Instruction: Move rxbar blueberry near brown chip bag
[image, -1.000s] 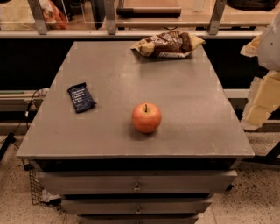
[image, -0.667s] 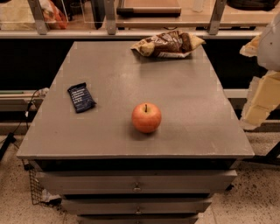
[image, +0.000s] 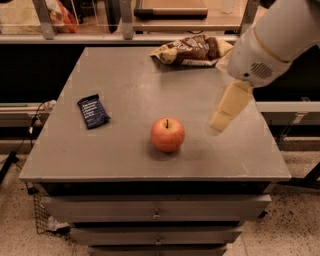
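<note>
— Where is the pincer hanging, and is it gripping anything?

— The pincer (image: 221, 116) is hanging above the right part of the desk (image: 125, 162), slanting down and leftward from the bulky white arm (image: 272, 40). It is reading as a pale cream wedge, and it is wide open, gripping nothing. It is sitting to the right of the apple (image: 168, 134), apart from it.

— And the rxbar blueberry?

— The rxbar blueberry (image: 93, 111) is lying flat near the left edge, a small dark navy rectangle with faint pale lettering, well apart from the pincer. The brown chip bag (image: 192, 50) is resting at the far edge, crinkled, with a dark brown middle and cream-yellow borders. The apple is standing round and orange-red with its stem up, near the front.

— What is the surface looking like?

— The desk top is showing smooth matte grey, with grey drawers (image: 156, 207) stacking below it. A speckled floor (image: 15, 230) is spreading underneath, and a pale rail (image: 100, 37) is running behind.
</note>
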